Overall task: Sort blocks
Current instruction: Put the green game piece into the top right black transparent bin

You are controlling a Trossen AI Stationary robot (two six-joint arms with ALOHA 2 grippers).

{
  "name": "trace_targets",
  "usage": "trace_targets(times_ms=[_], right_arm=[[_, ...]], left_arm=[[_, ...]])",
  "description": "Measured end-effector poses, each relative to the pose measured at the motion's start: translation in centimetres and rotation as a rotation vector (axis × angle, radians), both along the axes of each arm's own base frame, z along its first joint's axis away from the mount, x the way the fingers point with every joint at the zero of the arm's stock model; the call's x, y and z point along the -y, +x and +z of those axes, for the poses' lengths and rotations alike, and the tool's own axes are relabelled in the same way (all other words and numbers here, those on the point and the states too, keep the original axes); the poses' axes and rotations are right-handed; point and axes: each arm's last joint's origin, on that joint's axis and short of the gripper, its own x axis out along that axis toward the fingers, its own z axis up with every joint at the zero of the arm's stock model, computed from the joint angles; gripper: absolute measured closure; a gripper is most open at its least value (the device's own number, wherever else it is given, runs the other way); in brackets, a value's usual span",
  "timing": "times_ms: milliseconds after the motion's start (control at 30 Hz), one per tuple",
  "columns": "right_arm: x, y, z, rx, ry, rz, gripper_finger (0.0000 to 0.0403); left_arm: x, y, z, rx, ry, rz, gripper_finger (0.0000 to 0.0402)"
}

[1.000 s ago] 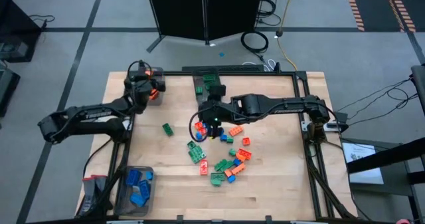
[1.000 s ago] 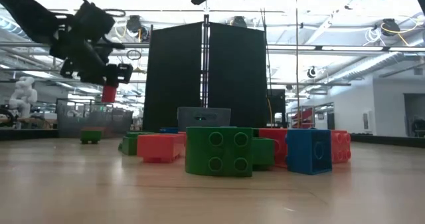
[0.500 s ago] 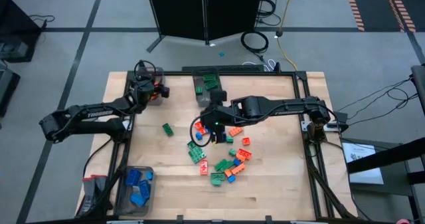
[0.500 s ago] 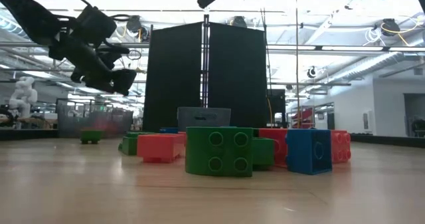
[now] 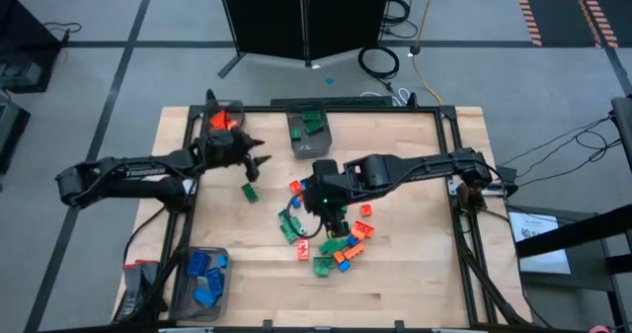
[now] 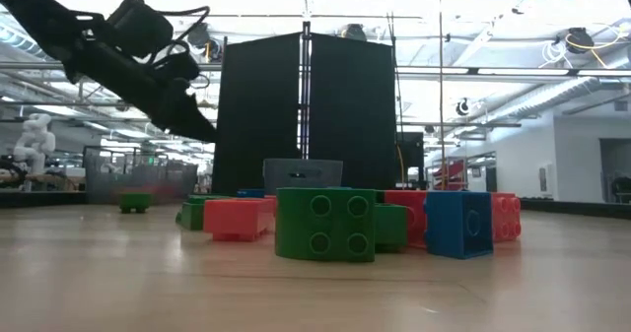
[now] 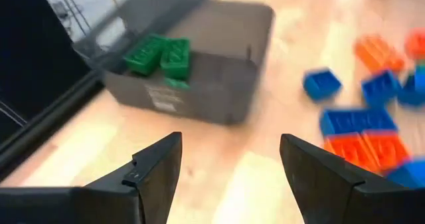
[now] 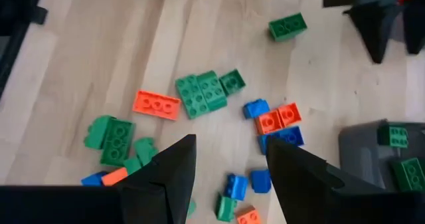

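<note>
the bare right gripper [image 5: 330,211], fingers parted, hangs over the crowded heap of small studded plastic blocks [image 5: 336,236] mid-table and could pinch 2 colours at once; the left gripper [image 5: 254,155], spread and bare, might nudge the lone green brick [image 5: 250,191] just beside it.

The table's [image 5: 415,274] bare wood runs from 3 to 6 o'clock and gives a gripper free passage, while the scattered blocks [image 5: 331,236] crowd the middle, with the right gripper [image 5: 327,210] hanging over them, jaws apart and empty. At 12 o'clock the bin of green blocks [image 5: 308,130] stands in the way; at 11 the orange-block bin [image 5: 223,118] and at 7 the blue-block bin [image 5: 201,278] close off those corners. The left gripper [image 5: 257,155], jaws apart and empty, reaches in from 10 o'clock just above a lone green block [image 5: 250,191], narrowing the lane between the green bin and the pile.
</note>
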Motion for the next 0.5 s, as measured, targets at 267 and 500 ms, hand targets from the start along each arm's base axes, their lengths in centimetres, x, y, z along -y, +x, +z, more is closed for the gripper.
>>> trace_targets(times_ms=[267, 500], right_arm=[[0.0, 0.6, -1.7, -0.077, -0.023, 0.001, 0.0227], [1.8, 2.6, -6.0, 0.024, -0.123, -0.098, 0.0227]], left_arm=[[3.3, 0.5, -1.2, -0.166, 0.023, -0.202, 0.0146], [5.7, 0.9, 0.5, -0.063, -0.02, -0.159, 0.0146]])
